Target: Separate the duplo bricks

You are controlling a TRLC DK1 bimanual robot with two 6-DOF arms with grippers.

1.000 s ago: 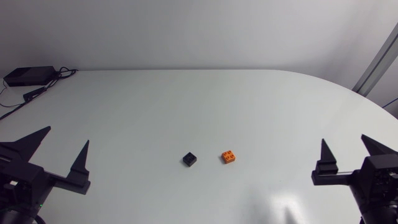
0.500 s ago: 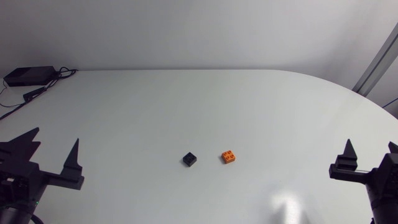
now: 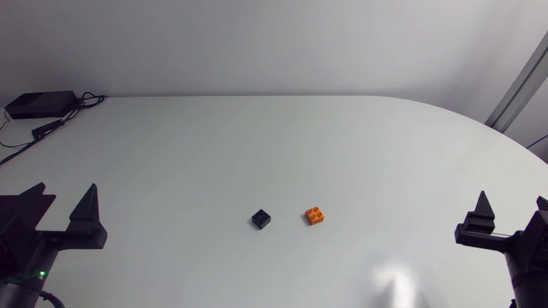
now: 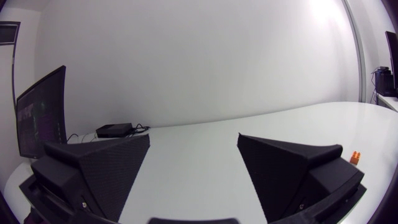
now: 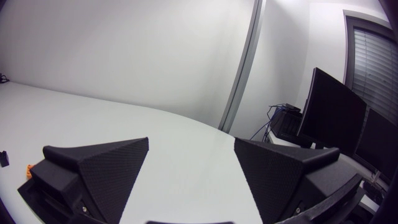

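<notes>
A small black brick [image 3: 261,219] and an orange brick [image 3: 316,215] lie apart on the white table [image 3: 274,145], a short gap between them, the orange one to the right. My left gripper [image 3: 62,201] stands open at the table's near left, far from both bricks. At the near right my right gripper [image 3: 512,205] is open too and holds nothing. In the left wrist view the open gripper [image 4: 193,146] has the orange brick [image 4: 355,157] just past one finger. In the right wrist view the orange brick [image 5: 28,168] and black brick [image 5: 4,158] lie beside the open gripper [image 5: 191,149].
A black box [image 3: 38,104] with cables sits at the far left corner, also seen as the black box [image 4: 114,130] ahead of the left gripper. The table's rounded right edge [image 3: 505,137] curves toward the right arm.
Both arms have drawn back toward the side edges, the left gripper leftward and the right gripper rightward. The bricks have not moved.
</notes>
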